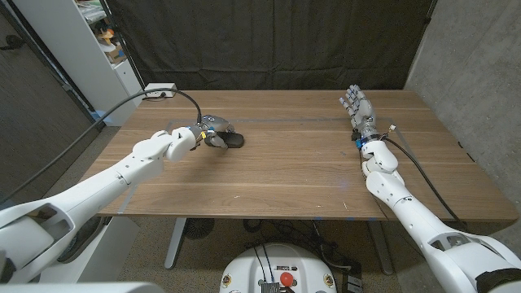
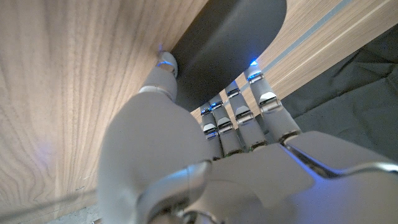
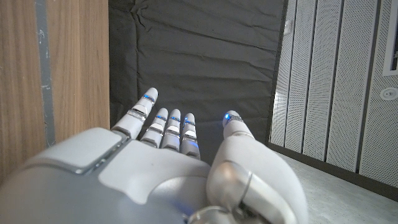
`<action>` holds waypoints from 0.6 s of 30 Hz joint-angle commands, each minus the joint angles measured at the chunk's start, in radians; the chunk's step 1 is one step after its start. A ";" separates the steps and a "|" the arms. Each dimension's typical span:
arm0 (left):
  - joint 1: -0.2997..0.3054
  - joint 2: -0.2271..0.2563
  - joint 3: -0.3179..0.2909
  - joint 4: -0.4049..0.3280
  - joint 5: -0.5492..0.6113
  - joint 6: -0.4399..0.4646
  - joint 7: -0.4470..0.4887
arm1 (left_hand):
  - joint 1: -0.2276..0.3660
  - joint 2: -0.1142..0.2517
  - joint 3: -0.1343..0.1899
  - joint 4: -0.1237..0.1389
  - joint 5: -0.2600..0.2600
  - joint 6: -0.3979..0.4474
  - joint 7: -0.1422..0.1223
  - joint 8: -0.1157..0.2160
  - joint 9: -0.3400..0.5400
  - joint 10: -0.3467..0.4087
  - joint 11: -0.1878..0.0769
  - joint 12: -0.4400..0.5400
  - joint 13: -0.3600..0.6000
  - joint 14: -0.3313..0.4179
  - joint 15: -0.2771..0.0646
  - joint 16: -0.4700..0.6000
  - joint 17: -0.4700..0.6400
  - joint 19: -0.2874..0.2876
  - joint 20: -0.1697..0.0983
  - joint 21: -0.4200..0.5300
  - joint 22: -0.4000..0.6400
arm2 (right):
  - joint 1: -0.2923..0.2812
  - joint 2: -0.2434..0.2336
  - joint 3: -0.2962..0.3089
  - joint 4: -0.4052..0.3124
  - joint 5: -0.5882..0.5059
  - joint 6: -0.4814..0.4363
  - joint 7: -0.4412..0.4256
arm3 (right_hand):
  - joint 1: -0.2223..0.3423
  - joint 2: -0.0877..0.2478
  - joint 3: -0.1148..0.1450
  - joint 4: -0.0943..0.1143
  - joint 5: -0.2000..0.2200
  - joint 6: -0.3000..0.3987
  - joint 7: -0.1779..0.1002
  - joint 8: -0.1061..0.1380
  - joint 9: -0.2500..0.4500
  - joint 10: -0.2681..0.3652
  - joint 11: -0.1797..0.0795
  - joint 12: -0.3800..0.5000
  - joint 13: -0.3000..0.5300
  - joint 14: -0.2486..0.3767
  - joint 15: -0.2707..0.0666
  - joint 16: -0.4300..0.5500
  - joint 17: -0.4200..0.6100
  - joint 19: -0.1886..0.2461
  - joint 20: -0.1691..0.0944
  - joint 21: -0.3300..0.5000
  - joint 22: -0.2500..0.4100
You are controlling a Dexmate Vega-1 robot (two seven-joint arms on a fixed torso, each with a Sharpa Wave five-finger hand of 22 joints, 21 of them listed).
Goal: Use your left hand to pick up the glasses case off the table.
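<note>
The glasses case (image 1: 234,141) is a dark, rounded shell lying on the wooden table (image 1: 293,171), left of centre. My left hand (image 1: 210,132) sits over its left end with the fingers curled down around it. The left wrist view shows the case (image 2: 230,43) between my thumb (image 2: 163,65) on one side and the fingertips (image 2: 249,93) on the other, both touching it. The case still looks to be resting on the wood. My right hand (image 1: 358,106) stands at the right side of the table with fingers straight and apart, holding nothing; its palm (image 3: 168,168) faces the right wrist camera.
A white power box (image 1: 160,89) sits at the table's back left corner, and a black cable (image 1: 122,106) runs from my left wrist back along my left arm. A white shelf unit (image 1: 89,41) stands behind on the left. A black curtain (image 1: 277,41) hangs behind the table.
</note>
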 commanded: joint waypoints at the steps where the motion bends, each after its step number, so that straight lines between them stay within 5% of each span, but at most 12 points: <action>1: 0.028 0.023 -0.007 -0.068 0.003 0.044 -0.029 | 0.097 0.115 0.018 0.018 0.004 0.027 -0.013 0.006 0.006 0.020 -0.016 0.006 0.003 0.016 -0.084 -0.004 0.002 0.010 -0.012 0.006 0.001 | -0.023 -0.024 0.001 -0.050 -0.014 -0.017 -0.024 | -0.007 0.000 0.000 0.000 0.004 0.005 0.000 0.005 0.002 0.011 0.003 0.002 0.002 0.010 0.002 0.002 0.002 0.012 -0.003 0.003 0.006; 18: 0.041 0.049 -0.038 -0.122 0.014 0.040 -0.046 | 0.087 0.119 0.014 0.028 0.002 0.038 -0.014 0.006 0.005 0.025 -0.016 0.004 0.007 0.018 -0.075 -0.010 0.001 0.003 -0.005 0.007 0.001 | -0.042 -0.044 -0.001 -0.092 -0.018 -0.036 -0.044 | -0.008 0.001 0.000 0.000 0.004 0.006 0.001 0.005 0.001 0.013 0.003 0.002 0.002 0.012 0.001 0.003 0.002 0.014 -0.005 0.003 0.006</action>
